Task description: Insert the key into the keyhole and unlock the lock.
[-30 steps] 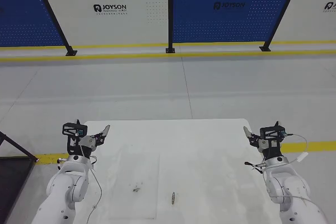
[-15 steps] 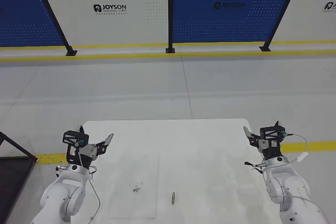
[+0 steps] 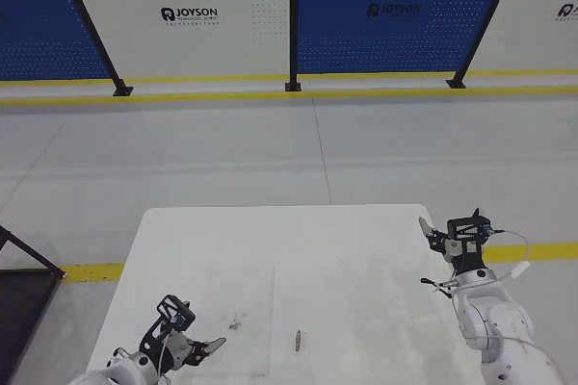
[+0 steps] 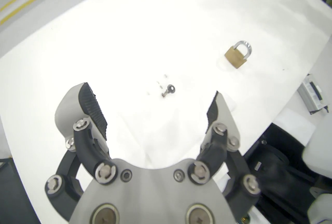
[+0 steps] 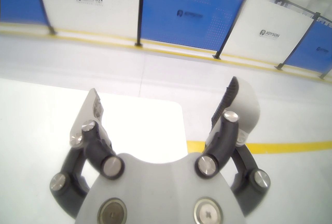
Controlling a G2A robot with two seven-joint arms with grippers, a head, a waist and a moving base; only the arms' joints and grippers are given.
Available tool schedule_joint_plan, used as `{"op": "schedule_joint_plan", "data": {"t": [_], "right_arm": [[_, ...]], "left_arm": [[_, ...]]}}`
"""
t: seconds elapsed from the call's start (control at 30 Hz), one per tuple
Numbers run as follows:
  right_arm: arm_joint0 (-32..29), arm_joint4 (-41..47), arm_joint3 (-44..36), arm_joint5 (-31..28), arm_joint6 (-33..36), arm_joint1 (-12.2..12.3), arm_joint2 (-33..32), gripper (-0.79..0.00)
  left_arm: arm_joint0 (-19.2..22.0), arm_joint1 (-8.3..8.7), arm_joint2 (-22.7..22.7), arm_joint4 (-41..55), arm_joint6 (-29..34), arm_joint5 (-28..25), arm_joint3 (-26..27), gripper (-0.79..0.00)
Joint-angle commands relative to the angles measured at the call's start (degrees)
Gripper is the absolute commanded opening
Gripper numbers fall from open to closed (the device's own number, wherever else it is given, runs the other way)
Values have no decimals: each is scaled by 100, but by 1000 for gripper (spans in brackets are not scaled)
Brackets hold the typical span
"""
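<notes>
Left gripper (image 4: 151, 95) hung spread and empty over the table (image 4: 116, 28) near the key (image 4: 170, 89), the brass lock (image 4: 236, 56) lying farther off, while right gripper (image 5: 163, 90) gaped by the table's corner

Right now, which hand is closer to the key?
Left. The left hand hangs open just short of the key, near the front edge of the table. The right hand is far from it, up by the far right corner.

Key (image 3: 235, 324) left of lock (image 3: 297, 339), both on table (image 3: 366, 260).
</notes>
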State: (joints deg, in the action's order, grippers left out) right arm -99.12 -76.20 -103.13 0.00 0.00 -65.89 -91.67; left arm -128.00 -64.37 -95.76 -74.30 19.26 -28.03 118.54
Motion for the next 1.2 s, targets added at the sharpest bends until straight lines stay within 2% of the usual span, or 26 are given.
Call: {"op": "schedule_joint_plan", "data": {"t": [0.0,0.07,0.13,0.2,0.27,0.37,0.7,0.97,1.17], "right_arm": [[0,0,0,0,0,0,0,0],[0,0,0,0,0,0,0,0],[0,0,0,0,0,0,0,0],[0,0,0,0,0,0,0,0],[0,0,0,0,0,0,0,0],[0,0,0,0,0,0,0,0],[0,0,0,0,0,0,0,0],[0,0,0,0,0,0,0,0],[0,0,0,0,0,0,0,0]], "left_arm": [[185,-19,285,-75,250,278,-141,0],[390,-42,554,-63,459,509,-284,0],[571,-58,763,-167,587,697,-395,-68],[708,-75,985,-249,677,860,-487,-86],[784,-87,1114,-328,706,985,-555,-114],[925,-106,1310,-471,758,1229,-689,-197],[1325,-146,1754,-759,784,1584,-1123,-391],[1418,-148,1867,-814,780,1646,-1188,-462],[1464,-140,1880,-763,800,1612,-1176,-477]]}}
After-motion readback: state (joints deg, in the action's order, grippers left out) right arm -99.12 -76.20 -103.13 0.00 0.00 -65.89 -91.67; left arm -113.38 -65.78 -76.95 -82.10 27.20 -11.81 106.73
